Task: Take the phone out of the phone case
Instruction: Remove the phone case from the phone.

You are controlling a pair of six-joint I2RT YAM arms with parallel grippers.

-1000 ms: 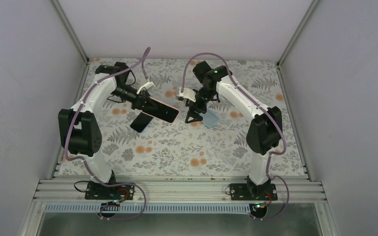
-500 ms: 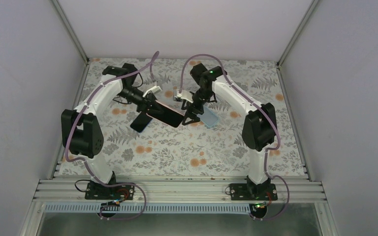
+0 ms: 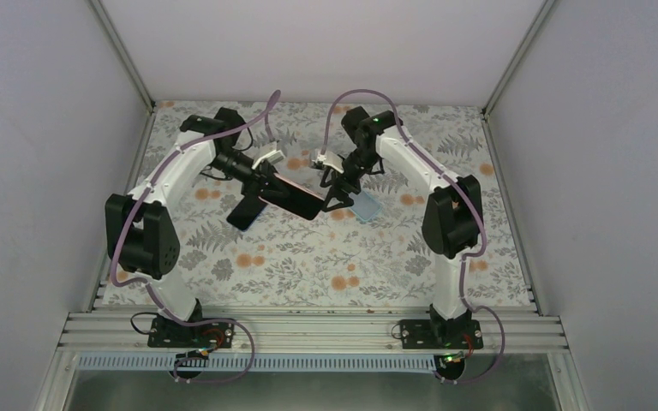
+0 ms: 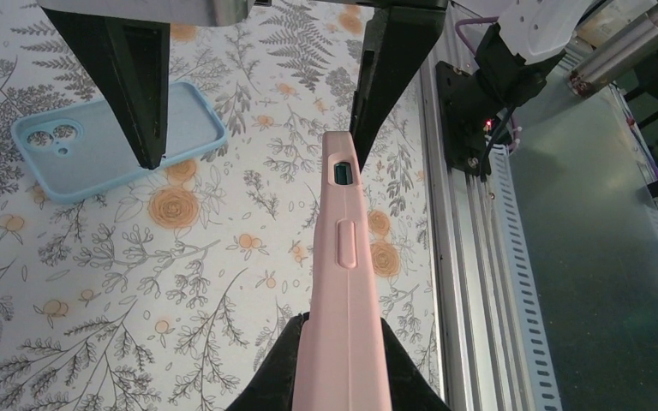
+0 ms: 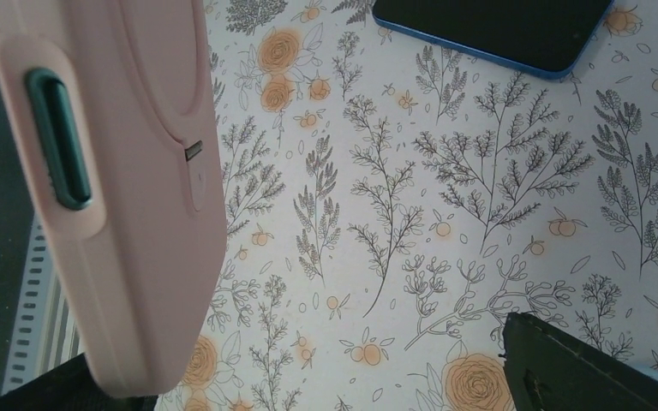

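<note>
The left tool (image 3: 261,182), clamped on the pink silicone-cased phone (image 4: 343,291), has carried it (clear of the floral surface (image 3: 326,257)) up to the right tool's (image 3: 334,199) wide-open, empty fingers (image 4: 128,77); peeling looks imminent.

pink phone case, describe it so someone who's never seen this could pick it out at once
Look at the middle of the floral table. The left tool holds the pink phone case up in the air, with a dark phone inside. It alone is pink and off the table; the light blue case and the blue-edged phone lie flat.
</note>
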